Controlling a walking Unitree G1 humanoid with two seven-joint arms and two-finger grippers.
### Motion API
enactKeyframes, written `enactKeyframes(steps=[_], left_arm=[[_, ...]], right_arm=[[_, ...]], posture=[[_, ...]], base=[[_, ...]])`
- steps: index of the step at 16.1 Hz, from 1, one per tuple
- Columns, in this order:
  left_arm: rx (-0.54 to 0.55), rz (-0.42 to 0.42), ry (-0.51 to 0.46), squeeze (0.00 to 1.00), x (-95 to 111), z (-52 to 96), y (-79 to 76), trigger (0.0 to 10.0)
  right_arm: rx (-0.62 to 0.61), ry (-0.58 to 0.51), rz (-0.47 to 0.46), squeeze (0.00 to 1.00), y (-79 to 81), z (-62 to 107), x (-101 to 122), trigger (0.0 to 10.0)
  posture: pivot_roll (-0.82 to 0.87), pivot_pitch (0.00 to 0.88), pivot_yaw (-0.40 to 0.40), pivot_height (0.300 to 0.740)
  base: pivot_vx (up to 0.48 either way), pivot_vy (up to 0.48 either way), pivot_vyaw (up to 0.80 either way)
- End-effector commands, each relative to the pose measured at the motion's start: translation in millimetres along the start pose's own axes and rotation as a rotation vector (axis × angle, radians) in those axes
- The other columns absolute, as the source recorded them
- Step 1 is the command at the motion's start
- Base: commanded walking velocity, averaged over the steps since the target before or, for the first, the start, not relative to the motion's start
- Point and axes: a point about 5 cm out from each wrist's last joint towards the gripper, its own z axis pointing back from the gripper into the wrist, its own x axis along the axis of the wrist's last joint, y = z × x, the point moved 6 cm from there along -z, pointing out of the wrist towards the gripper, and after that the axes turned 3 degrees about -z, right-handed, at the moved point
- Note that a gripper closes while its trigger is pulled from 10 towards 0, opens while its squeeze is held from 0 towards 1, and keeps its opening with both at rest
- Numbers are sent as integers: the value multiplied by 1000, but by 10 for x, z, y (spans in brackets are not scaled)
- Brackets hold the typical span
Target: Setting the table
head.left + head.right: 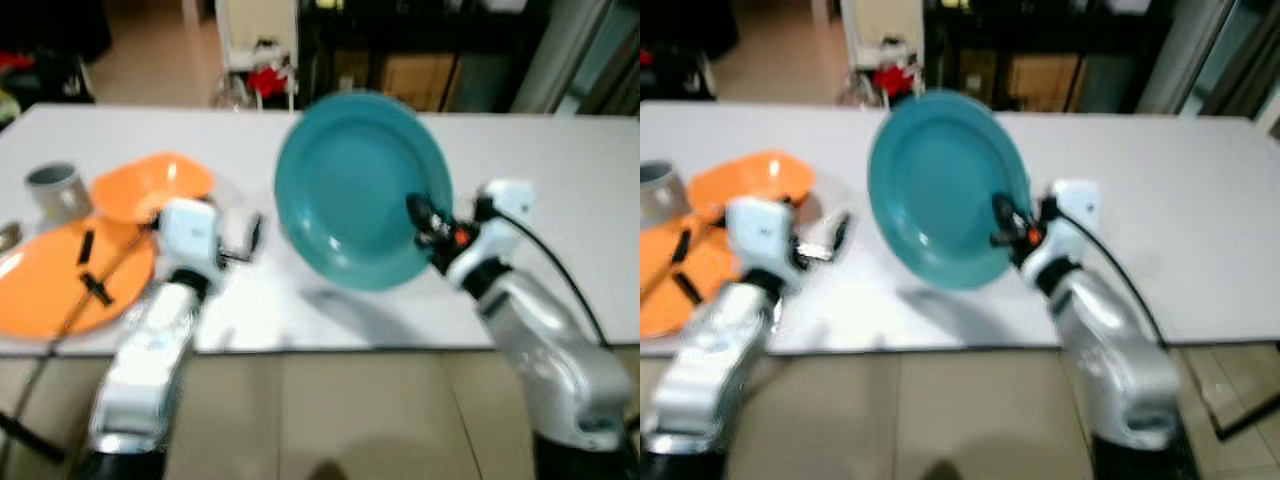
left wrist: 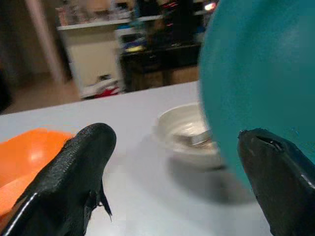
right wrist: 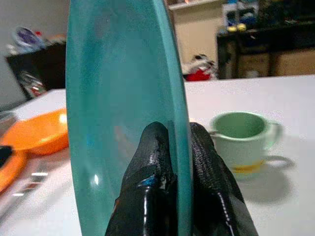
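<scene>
While I hold the teal plate [image 1: 360, 190] up on edge above the white table [image 1: 560, 180], centre of the head view, I judge the setting about half done: the orange place is laid, but this plate is not yet laid down at a place. My right gripper [image 3: 170, 147] is clamped on its rim, one black finger on each face, as the right wrist view makes plain. My left gripper [image 2: 172, 162] sits at centre left of the head view, just beside the orange ware, its fingers spread wide apart with nothing between them. At the left edge of the head view, an orange plate [image 1: 60, 280] lies flat on the table with an orange bowl [image 1: 150, 185] just behind it; the bowl looks empty from here, though blur makes that uncertain. Dark strips lie across the orange plate, and I cannot tell what they are. A grey cup [image 1: 58, 190] stands at the far left, contents not visible. The right wrist view shows a pale green mug [image 3: 241, 140] standing on the table behind the plate, with what may be a spoon handle at its lip. The left wrist view shows a shallow whitish dish [image 2: 187, 132] with something metallic in it, half hidden by the teal plate. Still left, by my reading: laying the teal plate flat, then arranging the cups and dishes around it.
</scene>
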Motion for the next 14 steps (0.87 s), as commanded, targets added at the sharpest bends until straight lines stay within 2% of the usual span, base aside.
enactKeyframes(steps=[1,2,3,7,9,11,14], left_arm=[[-2,-4,-3,0,25,21,101,10000],[-38,8,-3,0,34,41,95,10000],[-47,12,-4,0,38,49,95,10000],[-179,-59,42,0,51,274,255,10000],[-236,-102,88,0,19,379,312,10000],[-289,-123,125,0,-12,441,270,10000],[-376,-116,168,0,-58,555,133,10000]], right_arm=[[97,-21,-97,0,184,27,88,10000],[129,3,-168,0,217,61,59,10000],[136,12,-181,0,220,70,47,10000],[248,226,-357,0,303,195,-238,10000],[301,430,-397,0,388,311,-537,10000],[255,552,-470,0,348,347,-765,10000],[135,691,-649,0,191,393,-1036,10000]], posture=[[68,0,-8,740],[59,0,2,740],[59,0,2,740],[63,0,2,740],[73,0,-5,740],[79,0,-9,740],[85,0,-13,740]], base=[[0,0,0],[0,0,0],[0,0,0],[0,0,0],[0,0,0],[0,0,0],[0,0,0]])
